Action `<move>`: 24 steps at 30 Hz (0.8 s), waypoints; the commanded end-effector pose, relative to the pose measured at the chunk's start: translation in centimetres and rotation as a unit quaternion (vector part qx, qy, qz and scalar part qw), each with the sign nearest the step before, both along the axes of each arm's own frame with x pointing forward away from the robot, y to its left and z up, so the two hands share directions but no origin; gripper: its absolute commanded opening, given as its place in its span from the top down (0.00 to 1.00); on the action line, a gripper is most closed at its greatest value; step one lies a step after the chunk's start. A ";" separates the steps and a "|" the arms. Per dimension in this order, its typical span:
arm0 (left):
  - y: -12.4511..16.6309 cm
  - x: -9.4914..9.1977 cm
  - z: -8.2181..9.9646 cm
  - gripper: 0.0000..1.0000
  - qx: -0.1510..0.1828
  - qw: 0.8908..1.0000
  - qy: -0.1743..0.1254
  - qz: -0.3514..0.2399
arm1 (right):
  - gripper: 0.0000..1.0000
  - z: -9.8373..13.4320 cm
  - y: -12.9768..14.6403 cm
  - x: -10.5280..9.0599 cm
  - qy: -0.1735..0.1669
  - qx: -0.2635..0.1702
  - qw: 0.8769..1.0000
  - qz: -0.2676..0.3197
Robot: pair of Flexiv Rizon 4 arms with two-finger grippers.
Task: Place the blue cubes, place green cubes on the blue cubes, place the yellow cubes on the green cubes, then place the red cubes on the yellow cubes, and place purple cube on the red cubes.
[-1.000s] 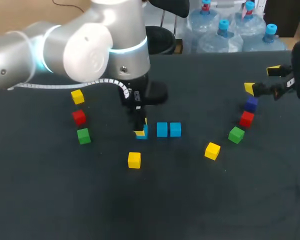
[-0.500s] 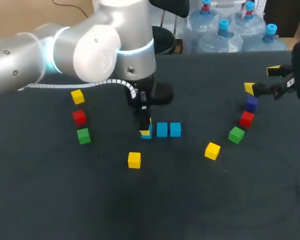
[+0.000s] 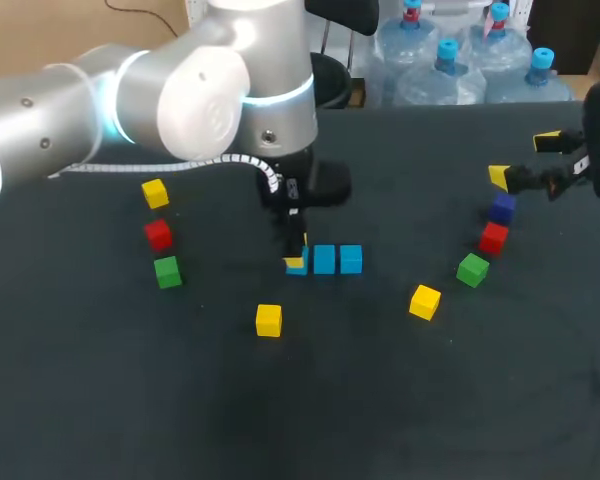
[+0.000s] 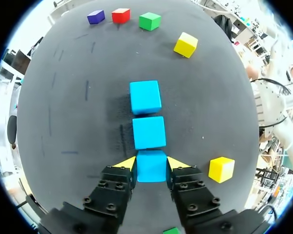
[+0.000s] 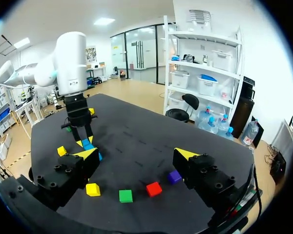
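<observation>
As our left gripper (image 4: 151, 163) slides toward the middle blue cube (image 4: 149, 132), the held blue cube (image 4: 152, 166) comes along with it. A moment ago that cube was a little way off, and now it touches the middle blue cube. The far blue cube (image 4: 145, 97) sits just beside the middle one on its other side, so we have three in a row. We think the blue step is nearly done and letting go comes next. Our left fingers squeeze the held blue cube, one on each side. The left wrist view shows this well, but in the head view our arm hides part of it. The head view clearly shows a yellow cube (image 3: 155, 193), a red cube (image 3: 158, 234) and a green cube (image 3: 166, 271) well apart from the middle blue cube. The right wrist view shows our right gripper (image 5: 136, 154) with fingers wide apart, holding nothing
</observation>
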State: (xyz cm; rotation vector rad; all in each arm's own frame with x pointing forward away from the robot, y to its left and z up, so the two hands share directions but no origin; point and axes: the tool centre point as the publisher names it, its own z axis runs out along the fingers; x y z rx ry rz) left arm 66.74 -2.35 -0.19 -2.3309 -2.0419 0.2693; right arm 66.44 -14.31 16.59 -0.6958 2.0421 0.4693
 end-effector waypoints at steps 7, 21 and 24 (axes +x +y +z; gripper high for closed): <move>-0.3 0.6 -0.8 1.00 0.005 1.000 0.001 -0.002 | 0.00 0.1 0.1 -0.1 0.000 -0.002 1.000 -0.002; -0.1 1.0 -1.2 1.00 0.010 1.000 0.001 0.004 | 0.00 0.1 0.1 -0.1 0.000 -0.002 1.000 -0.002; -0.1 0.9 -1.2 1.00 0.010 1.000 0.003 0.004 | 0.00 0.1 0.1 -0.1 0.000 -0.002 1.000 -0.002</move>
